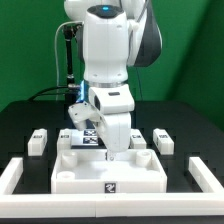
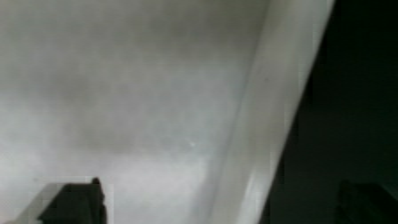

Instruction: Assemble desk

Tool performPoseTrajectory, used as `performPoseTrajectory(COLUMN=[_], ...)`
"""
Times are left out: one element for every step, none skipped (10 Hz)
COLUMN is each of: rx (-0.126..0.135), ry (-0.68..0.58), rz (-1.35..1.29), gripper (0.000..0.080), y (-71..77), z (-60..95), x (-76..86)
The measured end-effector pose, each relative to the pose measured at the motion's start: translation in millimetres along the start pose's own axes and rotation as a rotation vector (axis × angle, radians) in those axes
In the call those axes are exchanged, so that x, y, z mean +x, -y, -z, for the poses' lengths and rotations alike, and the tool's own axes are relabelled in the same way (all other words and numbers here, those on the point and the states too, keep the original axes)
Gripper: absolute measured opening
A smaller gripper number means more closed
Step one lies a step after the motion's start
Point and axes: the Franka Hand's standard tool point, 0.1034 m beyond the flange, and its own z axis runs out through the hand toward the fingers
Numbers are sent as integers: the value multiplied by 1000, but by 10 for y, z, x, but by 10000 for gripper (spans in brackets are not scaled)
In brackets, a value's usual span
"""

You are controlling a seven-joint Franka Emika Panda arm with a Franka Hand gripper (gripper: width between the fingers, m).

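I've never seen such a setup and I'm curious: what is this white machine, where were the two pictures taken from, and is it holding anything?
It is a white robot arm with a two-finger gripper. One picture looks on from outside; the other, blurry, comes from a camera on its wrist. On the black table lie a white rectangular plastic tabletop panel, short white block legs and a low white border rail. The gripper is open above the panel, holding nothing.

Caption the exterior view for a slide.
Open gripper hovers over the white tabletop, loose legs nearby.
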Motion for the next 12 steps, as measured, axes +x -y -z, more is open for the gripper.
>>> performPoseTrajectory(rx=[-12,-17,-16,-15,-15,-15,-14,-15,-16,-16,-16,-16], ry=[0,1,0,0,0,0,0,0,0,0,0,0], rz=[-11,-13,-14,-14,-14,-15,-15,-16,-17,-18,-18,-18], gripper=[650,650,613,436,436,222,222,89,55,55,55,55], y=[4,7,9,11,13,14,15,14,10,10,10,10], z=[-25,-33,-35,-37,-40,-41,-43,-42,-40,-40,-40,-40], x=[14,14,10,9,8,8,7,0,1,0,-1,-1])
